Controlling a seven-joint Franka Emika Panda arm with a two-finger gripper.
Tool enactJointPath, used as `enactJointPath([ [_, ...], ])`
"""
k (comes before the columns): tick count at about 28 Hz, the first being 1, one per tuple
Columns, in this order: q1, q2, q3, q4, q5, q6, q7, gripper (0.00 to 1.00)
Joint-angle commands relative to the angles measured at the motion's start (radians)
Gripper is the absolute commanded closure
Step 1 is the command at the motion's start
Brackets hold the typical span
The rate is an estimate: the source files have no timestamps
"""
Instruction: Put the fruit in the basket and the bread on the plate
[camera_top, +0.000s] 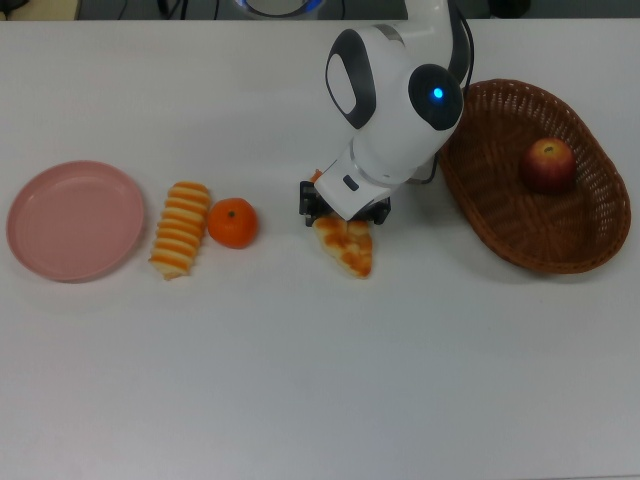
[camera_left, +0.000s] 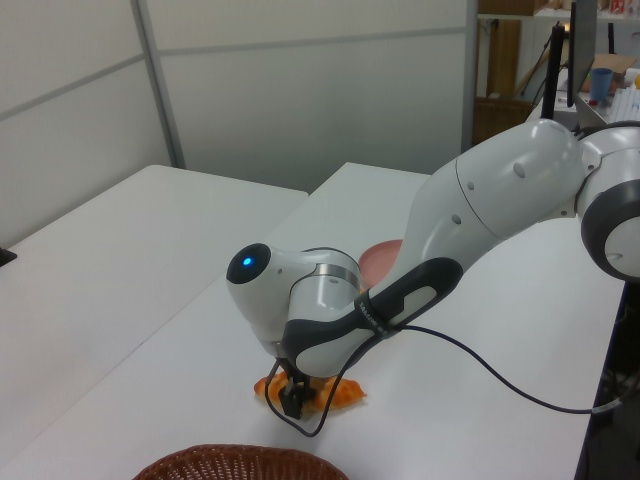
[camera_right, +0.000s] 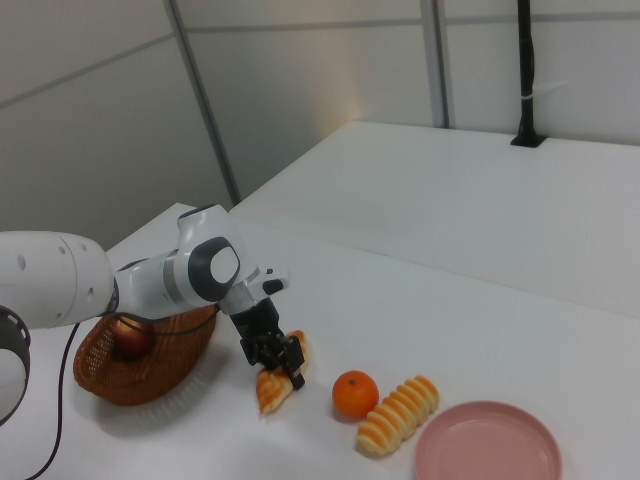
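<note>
1. The gripper (camera_top: 343, 210) is down on the middle of the braided loaf (camera_top: 347, 245), near the middle of the tabletop (camera_top: 320, 380). Its fingers stand on both sides of the loaf and seem clenched on it, so I judge it is grasping the loaf.
2. The hold is near the middle, not at one end — when lifted, the loaf is less likely to swing down and slip out.
3. The mandarin (camera_top: 232, 222) lies touching the striped roll (camera_top: 181, 241), between the loaf and the pink plate (camera_top: 74, 220) at the top view's left edge. A low carry to the plate can knock both.
4. The mandarin is round — a push can send it rolling toward the table's edge.
5. The apple (camera_top: 547, 165) already sits in the basket (camera_top: 490, 215), at the top view's right side.
</note>
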Motion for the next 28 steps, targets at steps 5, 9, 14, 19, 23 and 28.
enactJointPath([
  [5, -0.042, -0.042, -0.004, 0.031, 0.07, 0.017, 0.012, 1.0],
  [9, -0.091, -0.105, -0.004, 0.038, 0.128, 0.006, -0.051, 1.0],
  [14, -0.171, -0.16, -0.013, 0.065, 0.176, -0.023, -0.1, 1.0],
  [19, -0.266, -0.174, -0.011, 0.136, 0.178, -0.055, -0.126, 1.0],
  [23, -0.269, -0.173, -0.008, 0.15, 0.147, -0.103, -0.203, 0.26],
  [28, -0.19, -0.173, -0.002, 0.133, 0.145, -0.153, -0.163, 0.0],
])
